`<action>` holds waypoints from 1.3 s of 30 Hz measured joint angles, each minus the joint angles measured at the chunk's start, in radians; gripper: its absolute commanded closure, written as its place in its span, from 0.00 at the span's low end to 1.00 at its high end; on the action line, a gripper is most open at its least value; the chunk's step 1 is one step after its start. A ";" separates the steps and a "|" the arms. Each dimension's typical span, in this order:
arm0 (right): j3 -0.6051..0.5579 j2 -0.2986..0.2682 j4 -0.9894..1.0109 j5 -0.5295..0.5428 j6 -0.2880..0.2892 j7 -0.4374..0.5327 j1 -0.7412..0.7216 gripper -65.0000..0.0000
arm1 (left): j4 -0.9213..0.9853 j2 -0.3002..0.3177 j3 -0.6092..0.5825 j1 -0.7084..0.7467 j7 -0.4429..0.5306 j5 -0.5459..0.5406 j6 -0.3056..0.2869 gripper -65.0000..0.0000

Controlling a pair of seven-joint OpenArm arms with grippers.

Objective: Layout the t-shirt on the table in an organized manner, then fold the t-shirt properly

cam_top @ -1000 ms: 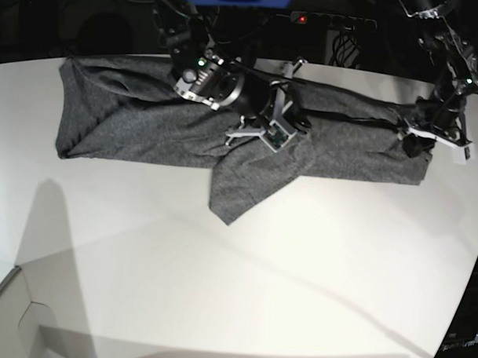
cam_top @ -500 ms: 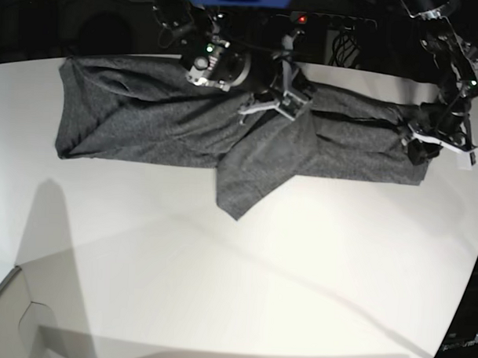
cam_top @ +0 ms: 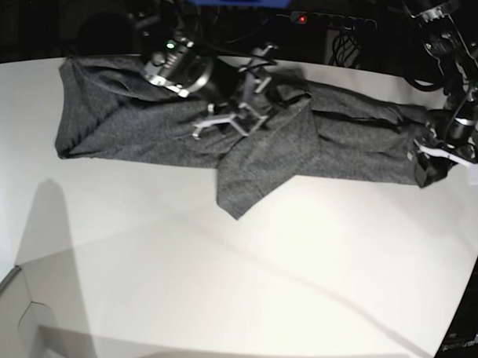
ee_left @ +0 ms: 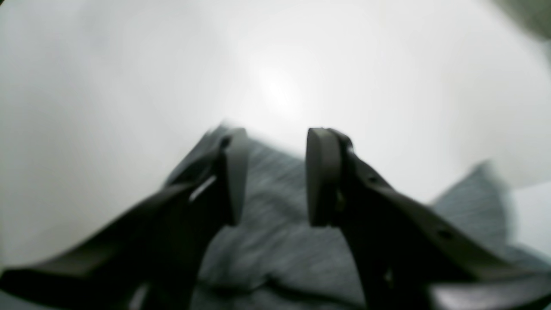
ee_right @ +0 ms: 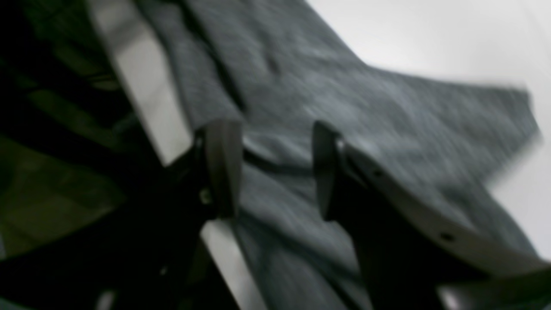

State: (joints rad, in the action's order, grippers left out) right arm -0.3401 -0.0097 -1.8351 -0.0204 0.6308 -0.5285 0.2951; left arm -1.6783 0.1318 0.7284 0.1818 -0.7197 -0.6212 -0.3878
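Observation:
The dark grey t-shirt (cam_top: 147, 121) lies in a long band across the far side of the white table (cam_top: 219, 288), with one flap pointing toward the front at the middle. My right gripper (cam_top: 233, 120) hovers over the shirt's middle. In the right wrist view this gripper (ee_right: 272, 127) is open, with cloth (ee_right: 387, 129) beyond the fingers and nothing between them. My left gripper (cam_top: 437, 161) sits at the shirt's right end. In the left wrist view it (ee_left: 277, 133) stands open just above the cloth's edge (ee_left: 271, 215), with bare table (ee_left: 129, 86) ahead.
The table's curved edge (cam_top: 464, 297) runs down the right side. A pale box corner (cam_top: 18, 313) shows at the bottom left. Behind the table are dark cables and a red light (cam_top: 303, 19). Both arms reach in from the back.
My right gripper has opened, let go of the shirt's middle fold and drawn back to the left. The front flap has settled. The left gripper shifted slightly right.

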 measured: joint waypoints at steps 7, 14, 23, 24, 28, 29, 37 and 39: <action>0.247 0.002 -0.048 0.003 0.000 0.002 0.022 0.45 | -0.055 -0.056 -0.185 -0.050 0.009 -0.087 0.008 0.35; 0.532 0.014 -0.083 0.003 0.000 -0.001 0.005 0.45 | -0.046 -0.132 -0.529 -0.124 0.011 0.135 0.017 0.17; 0.805 0.077 -0.084 0.003 0.000 -0.010 -0.062 0.45 | 0.064 -0.282 -0.846 -0.172 0.015 0.496 0.199 0.16; 0.817 0.076 -0.084 0.002 0.000 -0.010 -0.067 0.45 | 0.086 -0.282 -0.872 -0.172 0.016 0.521 0.248 0.16; 0.837 0.076 -0.084 0.002 0.000 -0.011 -0.064 0.45 | 0.204 -0.277 -0.967 -0.217 0.013 0.520 0.347 0.17; 0.837 0.077 -0.084 0.002 0.000 -0.011 -0.063 0.45 | 0.227 -0.279 -0.977 -0.230 0.017 0.518 0.356 0.17; 0.837 0.076 -0.084 0.002 0.000 -0.010 -0.061 0.45 | 0.373 -0.278 -1.020 -0.270 0.142 0.516 0.388 0.17; 0.837 0.073 -0.083 0.002 0.000 -0.010 -0.061 0.45 | 0.398 -0.277 -1.020 -0.275 0.147 0.520 0.438 0.17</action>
State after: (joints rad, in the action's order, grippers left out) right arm 0.4973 0.0631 -1.9179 -0.0181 0.6312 -0.5385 0.2340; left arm -1.2804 -0.1455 -0.2913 -0.0929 -0.5728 -0.1017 0.0505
